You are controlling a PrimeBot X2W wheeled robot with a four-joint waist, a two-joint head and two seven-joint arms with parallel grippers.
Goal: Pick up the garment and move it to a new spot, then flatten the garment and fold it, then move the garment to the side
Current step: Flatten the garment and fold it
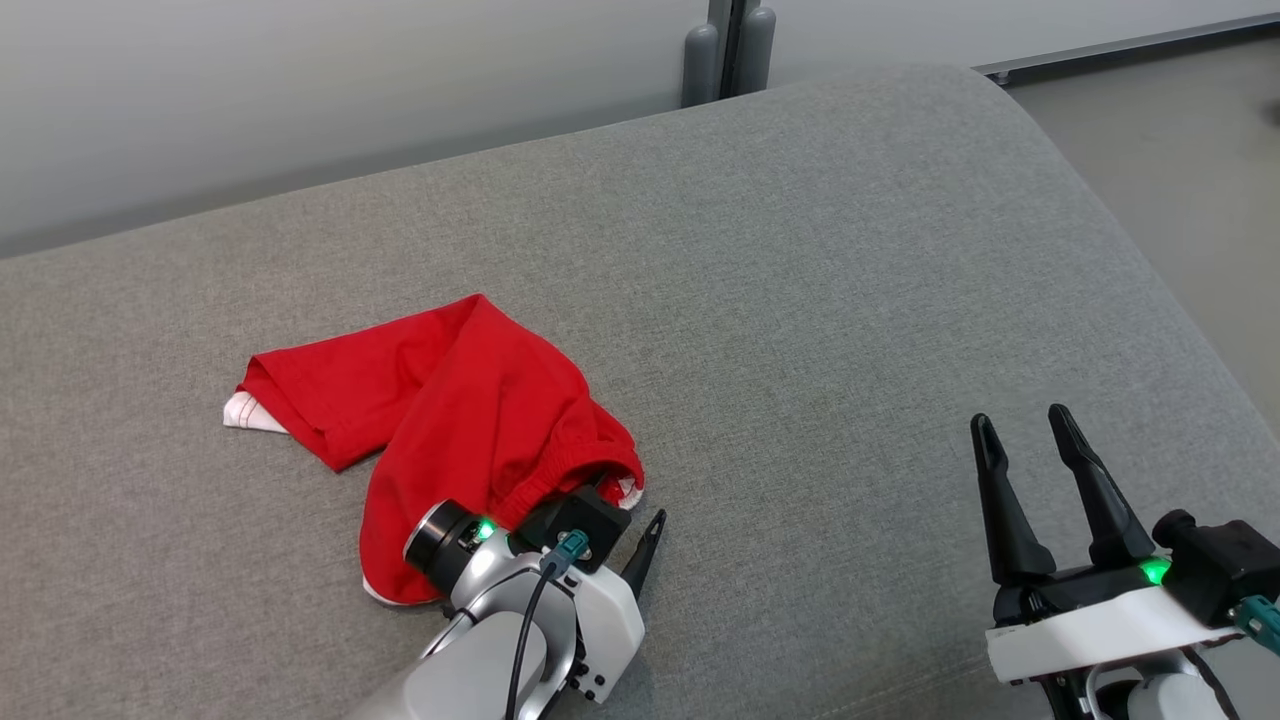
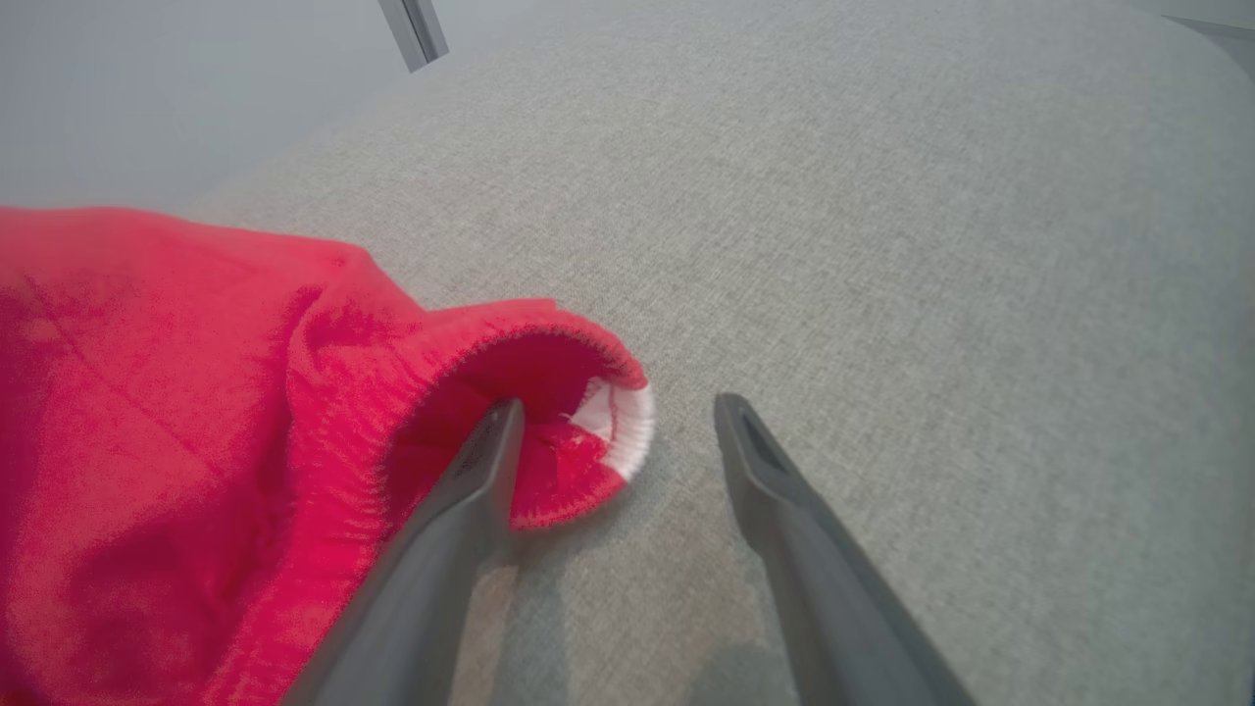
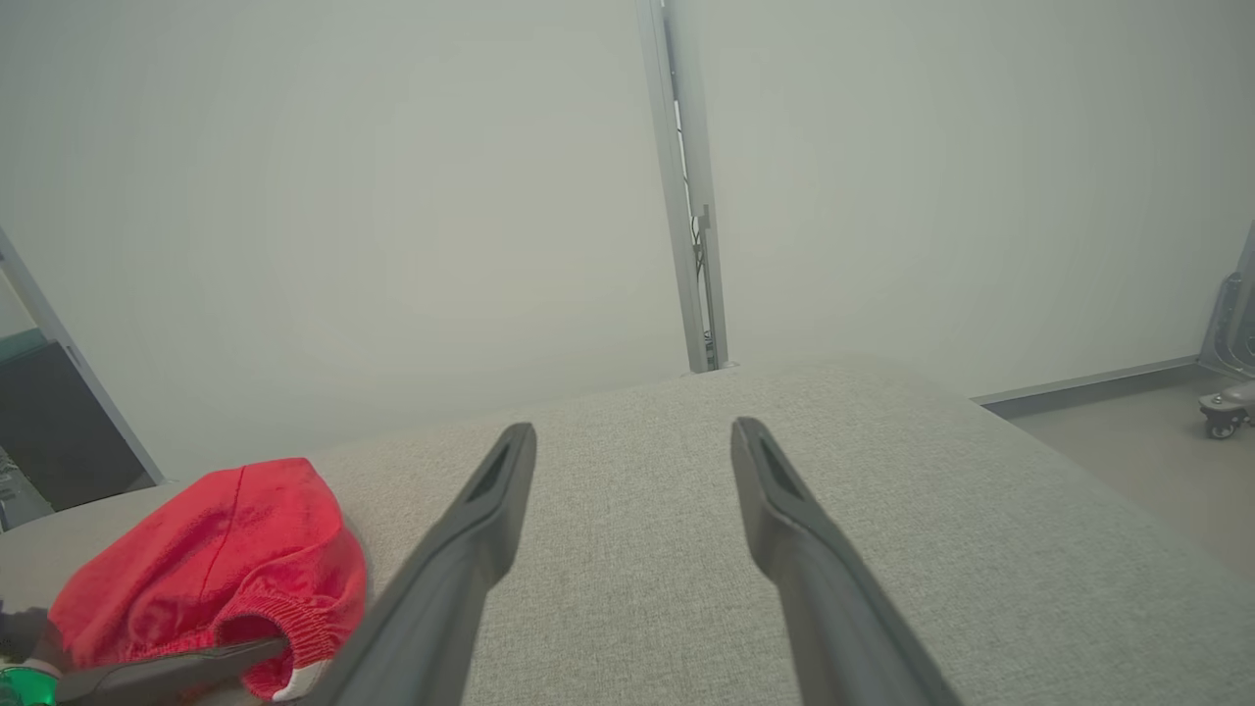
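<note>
On the left gripper (image 2: pixel 620 404) and right gripper (image 1: pixel 1020 415): two long tapered dark fingers (image 1: pixel 1010 520) on a white housing (image 1: pixel 1090 625) — green indicator light (image 1: pixel 1153 571), black camera block (image 1: pixel 1220 570), teal-plugged black cable (image 1: pixel 522 630); pale grey forearm (image 1: pixel 455 685)

Nothing here carries a word, brand, number or sign that can be read (the white patch (image 2: pixel 616 424) at the edge of the red garment (image 2: pixel 176 422) is too blurred to show any print).
</note>
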